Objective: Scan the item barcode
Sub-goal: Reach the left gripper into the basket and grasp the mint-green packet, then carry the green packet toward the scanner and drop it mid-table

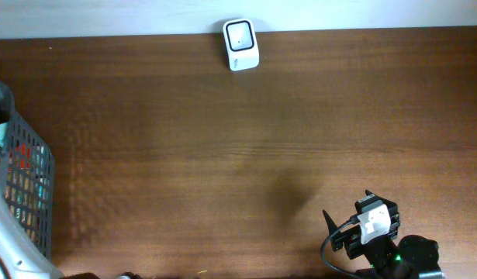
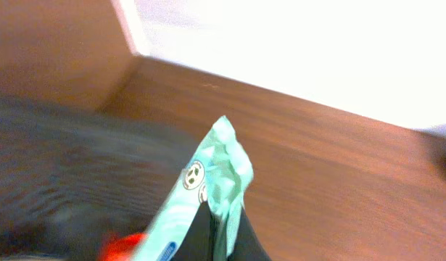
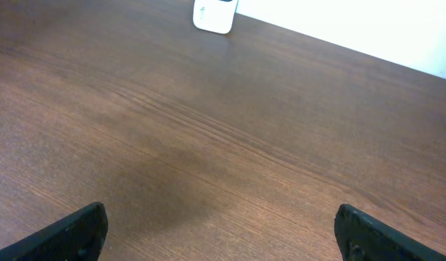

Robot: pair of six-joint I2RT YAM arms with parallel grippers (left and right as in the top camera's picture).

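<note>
Your left end effector (image 2: 224,233) is clamped on a mint-green packet (image 2: 208,181) by the basket (image 1: 29,182) at the counter's (image 1: 222,155) left edge, and the packet's long axis rises up and away from the fingers. The scanner (image 1: 240,44) sits at the far edge, centre, well right of the basket, with open wood between. Your right end effector (image 3: 223,235) hangs wide and empty at the near right, the farther arm from the packet.
</note>
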